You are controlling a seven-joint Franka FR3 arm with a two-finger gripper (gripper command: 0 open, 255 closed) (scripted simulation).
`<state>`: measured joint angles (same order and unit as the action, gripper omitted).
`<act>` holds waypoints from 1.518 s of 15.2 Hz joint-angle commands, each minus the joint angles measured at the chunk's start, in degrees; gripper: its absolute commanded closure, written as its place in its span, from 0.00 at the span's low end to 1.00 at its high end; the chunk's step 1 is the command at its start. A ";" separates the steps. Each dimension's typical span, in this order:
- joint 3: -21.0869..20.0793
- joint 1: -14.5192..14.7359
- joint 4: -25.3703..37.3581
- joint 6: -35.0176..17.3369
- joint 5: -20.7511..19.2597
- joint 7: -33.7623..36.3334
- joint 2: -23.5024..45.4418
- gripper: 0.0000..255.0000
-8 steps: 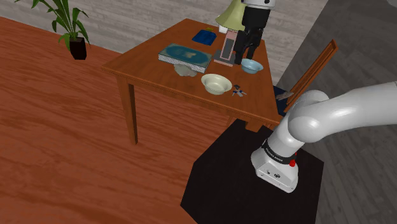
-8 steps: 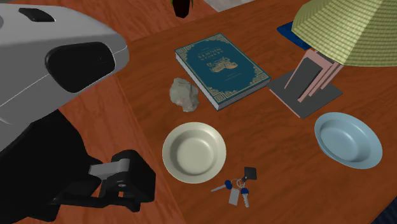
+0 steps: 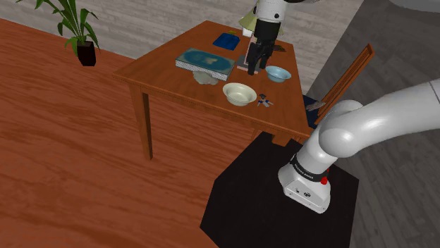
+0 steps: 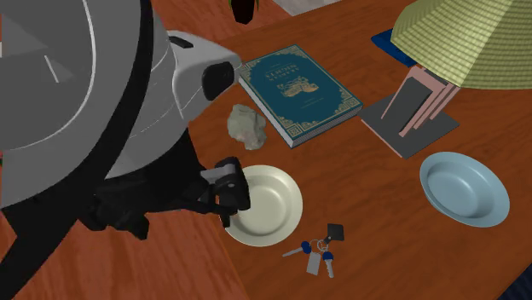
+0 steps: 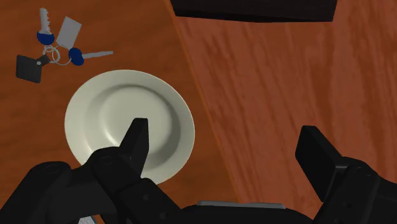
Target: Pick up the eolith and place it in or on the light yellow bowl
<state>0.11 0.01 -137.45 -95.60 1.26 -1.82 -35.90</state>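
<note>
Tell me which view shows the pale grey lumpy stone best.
The second exterior view: the pale grey lumpy stone sits close and unobstructed beside the teal hardcover book. The shoulder view gives it as a distant small lump. The wrist view faces the cream round bowl.

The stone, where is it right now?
In the second exterior view, the grey stone lies on the table beside the teal book, near the pale yellow bowl.

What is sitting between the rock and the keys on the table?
The pale yellow bowl sits between the grey stone and the bunch of keys. The second exterior view shows this best, and the bowl is empty.
</note>
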 commanded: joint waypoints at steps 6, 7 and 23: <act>3.71 -0.64 2.08 -12.15 -1.77 -7.29 12.32 0.00; 4.19 -0.68 2.70 -13.71 -1.84 -8.31 14.25 0.00; 7.98 -2.41 23.70 -29.73 3.11 -24.90 47.70 0.00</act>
<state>8.07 -2.12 -115.34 -124.78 3.87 -25.58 9.87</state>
